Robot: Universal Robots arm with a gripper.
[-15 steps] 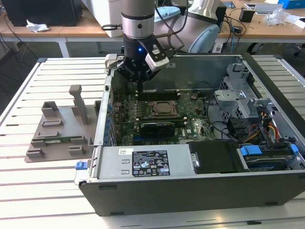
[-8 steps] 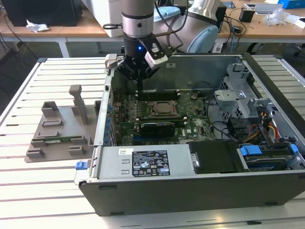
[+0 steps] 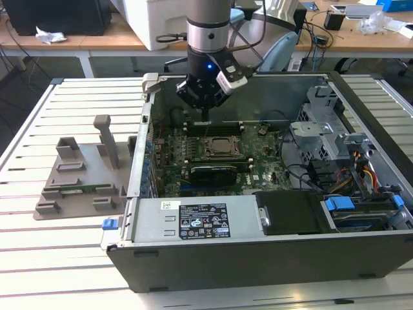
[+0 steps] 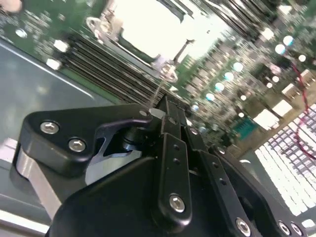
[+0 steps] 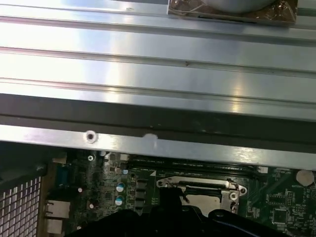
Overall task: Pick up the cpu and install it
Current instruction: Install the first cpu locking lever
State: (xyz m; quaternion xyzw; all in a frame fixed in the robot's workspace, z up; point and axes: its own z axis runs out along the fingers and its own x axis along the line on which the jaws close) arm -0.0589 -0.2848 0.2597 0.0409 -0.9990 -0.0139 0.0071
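Item: your tool [image 3: 204, 108], hanging inside the open computer case [image 3: 271, 258], just above the far edge of the motherboard [image 3: 258, 171]. State of the tool: the second wrist view shows the black fingers [image 4: 170, 131] drawn close together, and they are clamped on nothing. Item: the socket [image 3: 215, 147], directly below and slightly ahead of the tool, its metal frame [image 5: 200, 185] showing in both wrist views. Item: the cpu [image 4: 148, 27], judged to be the pale, bright square seated within that frame; glare leaves this uncertain. Hazards, as judgement: if the chip is not squarely down, any sideways drag from the tool could skew it against the frame and harm the contacts beneath; a descent off centre would strike the frame or the memory slots [image 4: 106, 69] just beside it. Room: the case wall [image 5: 158, 148] stands close behind the tool, the drive cage [image 3: 322, 123] well off to one side, the power supply [image 3: 193, 219] well ahead; straight up is the open way.
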